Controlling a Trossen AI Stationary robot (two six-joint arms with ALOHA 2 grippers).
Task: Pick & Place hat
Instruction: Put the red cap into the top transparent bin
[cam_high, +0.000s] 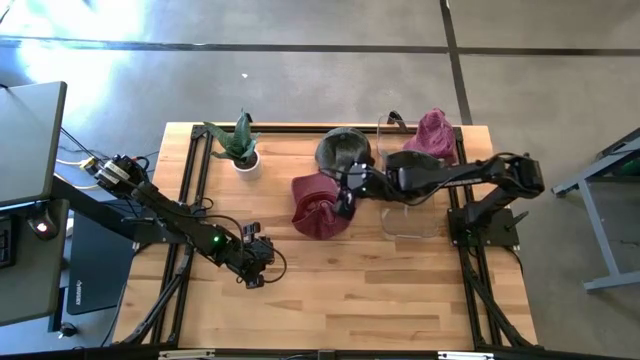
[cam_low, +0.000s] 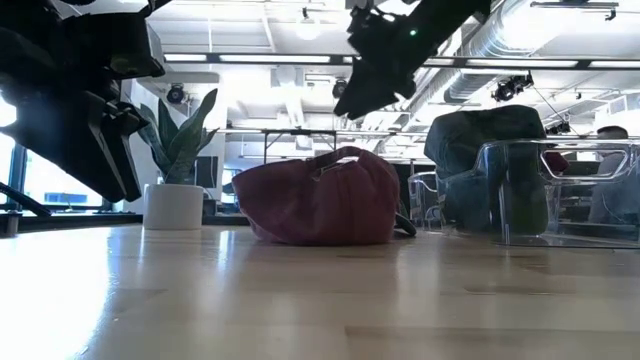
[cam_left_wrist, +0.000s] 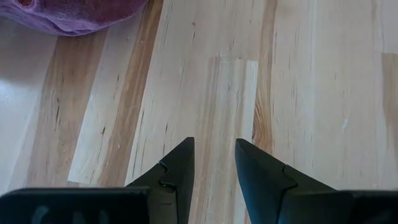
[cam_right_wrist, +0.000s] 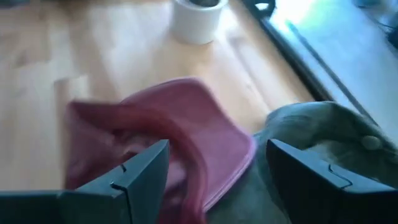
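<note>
Your left gripper waited low over bare table, fingers a little apart and holding nothing — parked clear of the work, by the look of it. Right of it, the maroon hat lay crumpled mid-table beside a dark hat. Your right gripper hung over its edge, fingers spread wide and empty — probably lined up to grasp. Beyond stood a clear bin.
</note>
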